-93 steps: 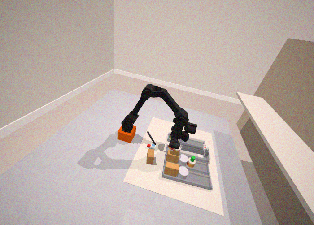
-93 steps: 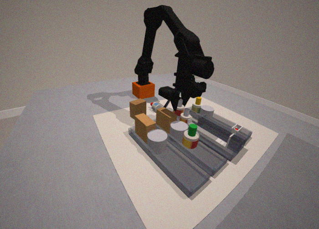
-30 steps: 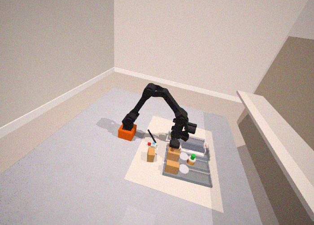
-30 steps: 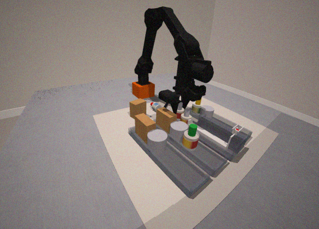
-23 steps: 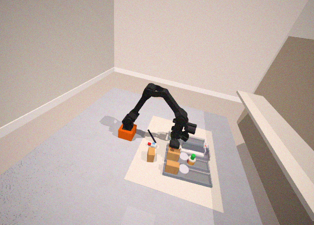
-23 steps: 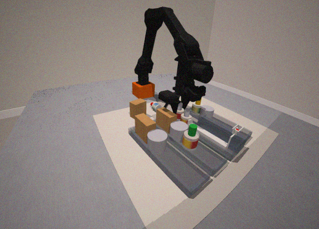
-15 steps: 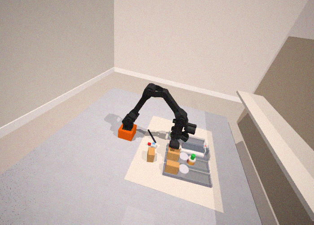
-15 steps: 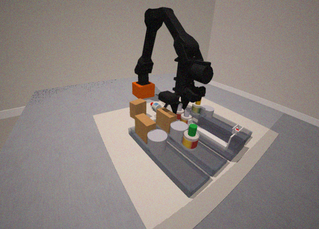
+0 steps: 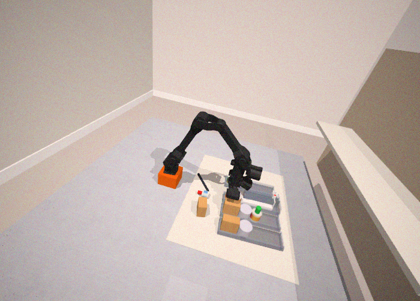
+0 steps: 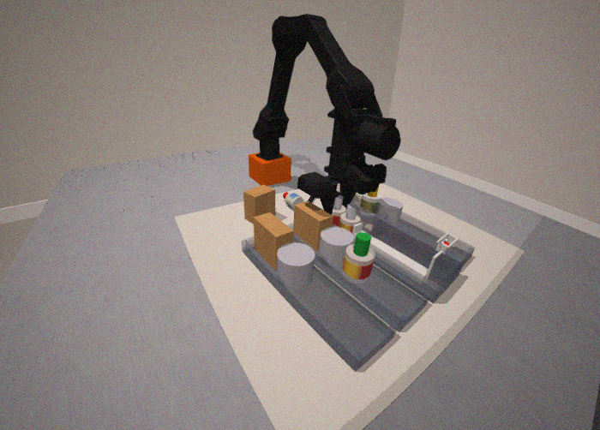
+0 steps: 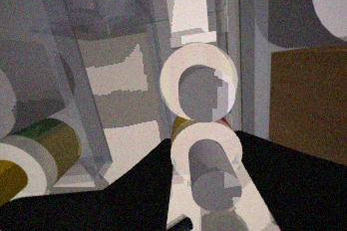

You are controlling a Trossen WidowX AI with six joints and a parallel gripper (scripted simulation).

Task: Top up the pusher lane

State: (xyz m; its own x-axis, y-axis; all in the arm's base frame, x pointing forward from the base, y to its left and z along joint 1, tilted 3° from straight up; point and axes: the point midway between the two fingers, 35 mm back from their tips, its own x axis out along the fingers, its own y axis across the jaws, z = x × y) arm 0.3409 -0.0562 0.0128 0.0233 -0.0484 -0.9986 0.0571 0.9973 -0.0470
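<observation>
My gripper (image 10: 337, 203) (image 9: 233, 193) (image 11: 201, 140) is shut on the loose jar (image 10: 338, 210) (image 11: 206, 161), which has a grey cap, a white shoulder and a red and yellow label. It holds the jar upright at the front end of the sprung lane (image 10: 399, 266) (image 9: 260, 201) (image 11: 186, 0). The matching old jar (image 10: 350, 219) (image 11: 199, 87) stands right behind it in the lane, close to or touching it. The white pusher plate (image 11: 194, 37) sits against the old jar's far side. Whether the held jar rests on the lane floor is hidden.
A green-capped jar (image 10: 359, 259) (image 9: 256, 213), two grey cylinders (image 10: 296, 261) (image 10: 336, 241) and cardboard boxes (image 10: 271, 236) (image 10: 310, 223) fill the neighbouring lanes. A yellow-capped jar (image 10: 370, 200) stands on the other side. A box (image 9: 201, 206), a lying bottle (image 10: 292, 198) and a black stick (image 9: 203, 181) lie on the mat.
</observation>
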